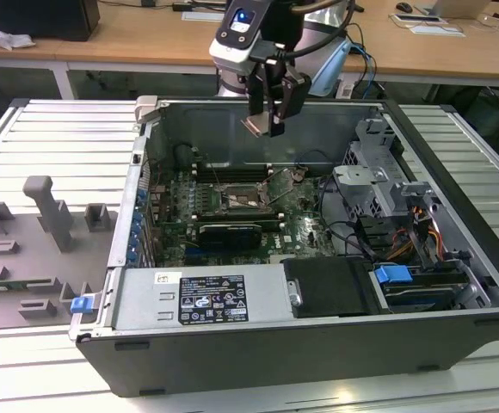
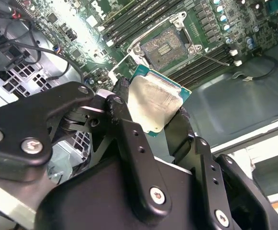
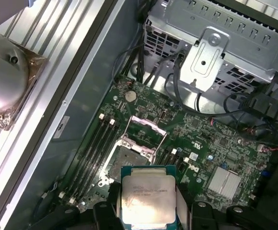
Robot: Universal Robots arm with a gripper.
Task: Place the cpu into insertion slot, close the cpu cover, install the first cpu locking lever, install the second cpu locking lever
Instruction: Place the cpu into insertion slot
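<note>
One cpu (image 3: 147, 200) hangs above insertion slot (image 3: 124, 160), cables (image 3: 176, 81) nearby.

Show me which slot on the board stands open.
The square insertion slot, its cpu cover raised; the long memory slots beside it are narrow and black.

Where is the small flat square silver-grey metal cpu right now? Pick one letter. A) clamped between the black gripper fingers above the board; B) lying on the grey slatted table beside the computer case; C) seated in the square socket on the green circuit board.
A: the cpu is clamped by the gripper and held in the air, while the insertion slot on the board below lies bare.
</note>
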